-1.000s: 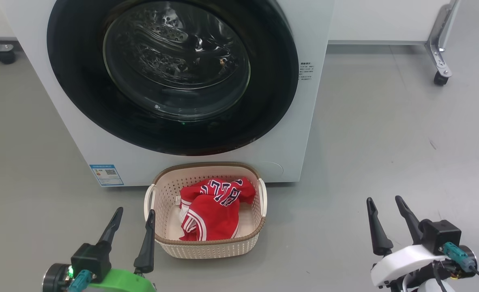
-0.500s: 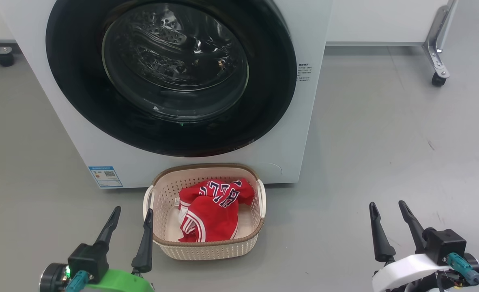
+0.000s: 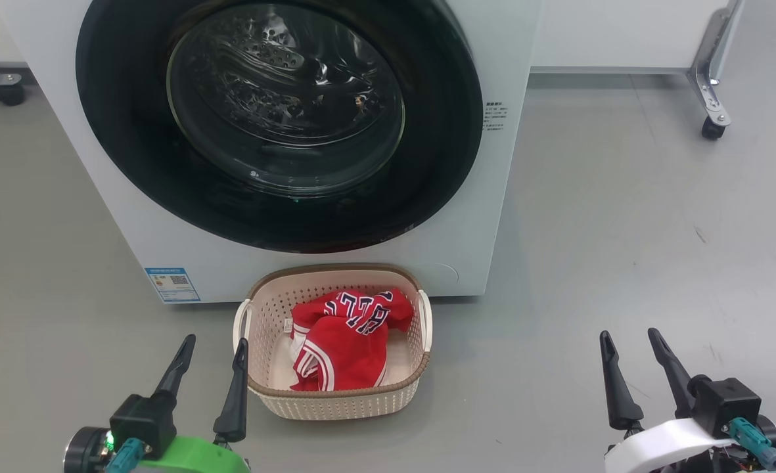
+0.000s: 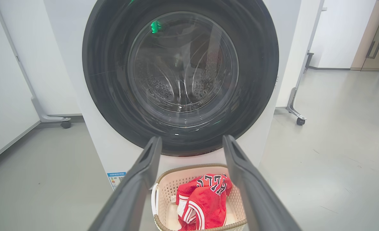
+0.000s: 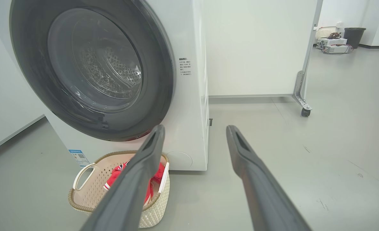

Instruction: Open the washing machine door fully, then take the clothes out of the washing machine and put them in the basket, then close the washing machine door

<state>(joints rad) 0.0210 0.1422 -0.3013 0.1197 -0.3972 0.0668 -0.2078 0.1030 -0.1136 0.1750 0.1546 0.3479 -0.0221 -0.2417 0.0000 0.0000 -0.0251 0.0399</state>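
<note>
Fingers: left fingers (image 3: 233,401) spread apart and holding nothing, well above the floor (image 3: 624,217), higher than the basket's rim, in front of the basket (image 3: 335,404) and to its left. The right fingers (image 3: 617,387) are likewise spread and holding nothing, over the floor well apart from the basket on its right. The basket is cream, perforated, with a brown rim and white side handles, and stands on the floor just before the lower front edge of the washing machine (image 3: 473,197), beneath the washing machine door (image 3: 125,151). Its contents: the clothes (image 3: 342,348), red with white stripes and dark lettering, crumpled in one heap toward its right side, some cream bottom showing at the left. The washing machine is white, with a blue label (image 3: 172,284) at its lower left front corner. The washing machine door lies shut, flush with the front; the perforated drum (image 3: 276,85) shows through its glass.
</note>
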